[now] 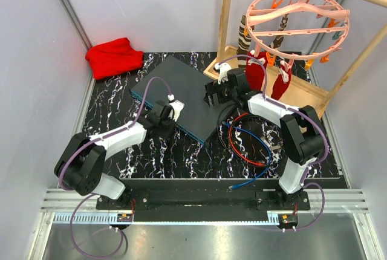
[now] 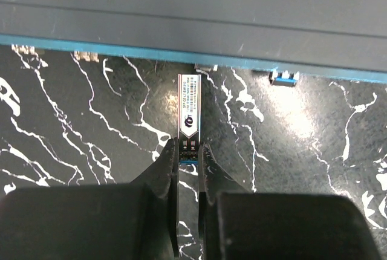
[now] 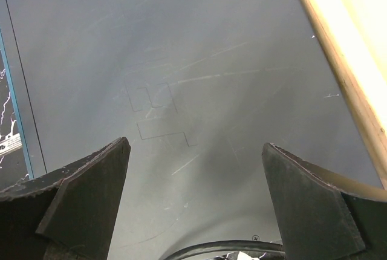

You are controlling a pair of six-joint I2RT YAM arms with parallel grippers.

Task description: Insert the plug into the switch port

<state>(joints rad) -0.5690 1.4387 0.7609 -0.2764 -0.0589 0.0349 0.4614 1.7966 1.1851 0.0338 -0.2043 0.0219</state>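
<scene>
Two claws were over the black, white-veined marble-patterned desk point(image 1: 115, 112). The left claw point(image 2: 187, 151) was clenched on the rear end of the plug point(image 2: 188, 109), a small slim silver metal module with a printed label and a blue tab. The plug pointed lengthwise at the switch point(image 2: 181, 18), a large flat dark grey rectangular box lying askew toward the desk's far edge. The plug's tip stood just short of the switch's thin teal-blue front edge, not yet in a socket. The right claw point(image 3: 195, 146) hung released, jaws wide, over the switch's scratched grey top near its right side.
</scene>
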